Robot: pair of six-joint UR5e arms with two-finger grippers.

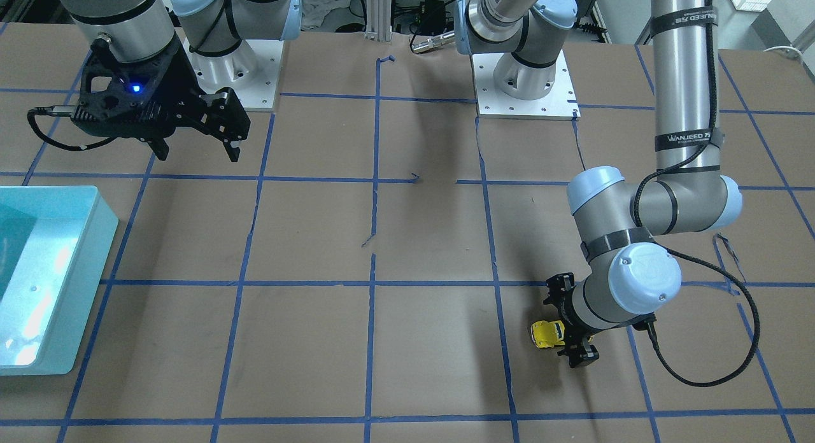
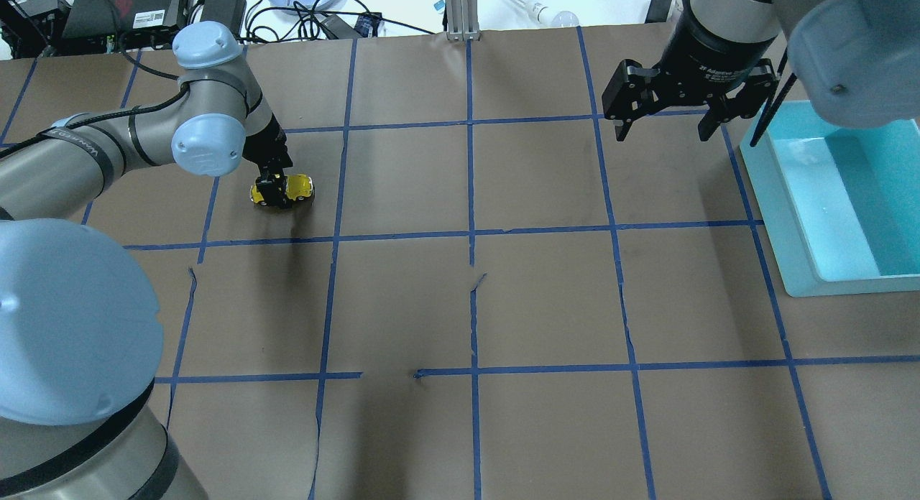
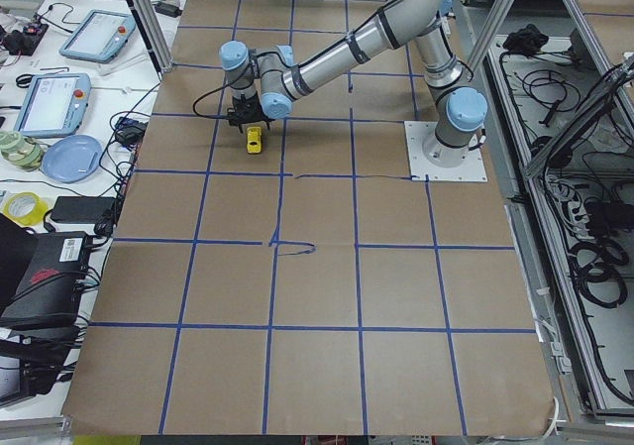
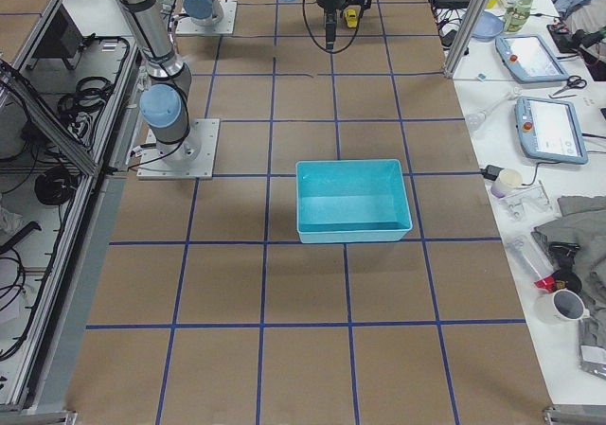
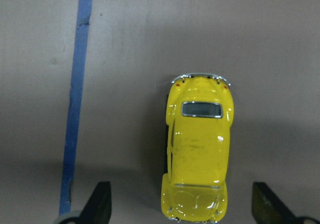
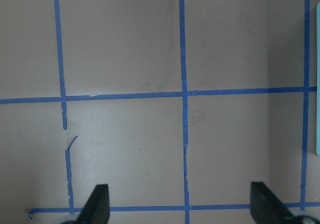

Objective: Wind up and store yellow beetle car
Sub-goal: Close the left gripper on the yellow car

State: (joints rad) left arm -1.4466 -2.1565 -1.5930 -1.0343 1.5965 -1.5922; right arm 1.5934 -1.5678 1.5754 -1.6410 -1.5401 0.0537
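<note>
Left gripper (image 5: 182, 204) spread wide astride the yellow beetle car (image 5: 199, 154).
Left wrist view: the car sits on brown paper (image 5: 125, 59) between the fingertips, touching neither. Overhead: the same gripper hangs over the car, while the right gripper (image 2: 662, 135) gapes wide, holding nothing, beside the teal bin (image 2: 773, 213).

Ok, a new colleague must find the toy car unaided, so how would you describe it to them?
On the brown-paper table gridded with blue tape, find the robot's left arm, far from the turquoise bin. Between the open fingers of its left gripper sits the yellow beetle car, the only yellow, rounded thing on the paper.
</note>
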